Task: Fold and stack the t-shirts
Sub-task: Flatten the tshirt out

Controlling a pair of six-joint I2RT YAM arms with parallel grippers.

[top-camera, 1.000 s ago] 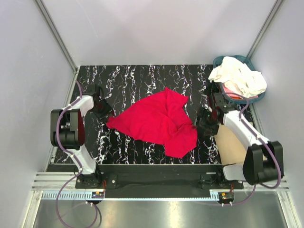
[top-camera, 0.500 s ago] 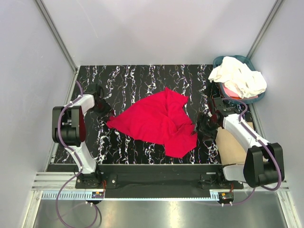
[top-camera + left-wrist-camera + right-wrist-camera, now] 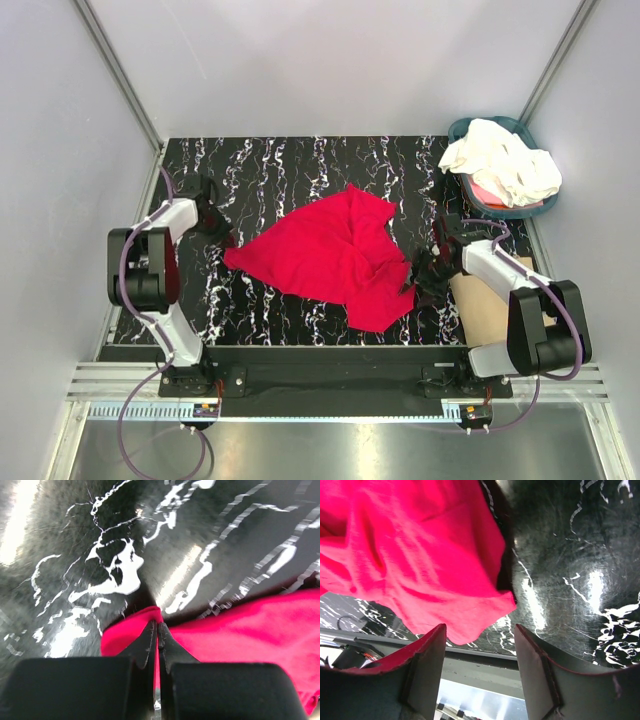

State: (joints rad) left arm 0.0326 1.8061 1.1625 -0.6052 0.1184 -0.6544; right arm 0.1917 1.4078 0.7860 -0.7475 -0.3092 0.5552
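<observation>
Cloth at centre: a bright red cloth t-shirt (image 3: 335, 255) lies rumpled and spread over the middle of the black white-veined marble table (image 3: 300, 160). One pointed corner reaches left and a rounded lobe reaches toward the near edge. It is creased across the middle and not folded.

The left gripper (image 3: 225, 240) is low at the shirt's left corner. In the left wrist view its dark fingers (image 3: 175, 655) are pressed together, with a thin fold of the red hem clamped between them. Red shows in the slit between the pads, and the rest of the corner bulges out to either side on the marble.

The right gripper (image 3: 412, 275) is at the shirt's right edge, just beside the cloth. In the right wrist view its fingers (image 3: 427, 665) stand well apart. A corner of the red edge lies on the table in the gap ahead of them, with nothing pinched.

Cream-white cloth t-shirts (image 3: 500, 165) are heaped in a round teal basket (image 3: 462, 128) at the table's far right corner, spilling over its rim, well apart from the red one.

A flat tan cardboard sheet (image 3: 480, 305) lies on the near right of the table, partly under the right arm
</observation>
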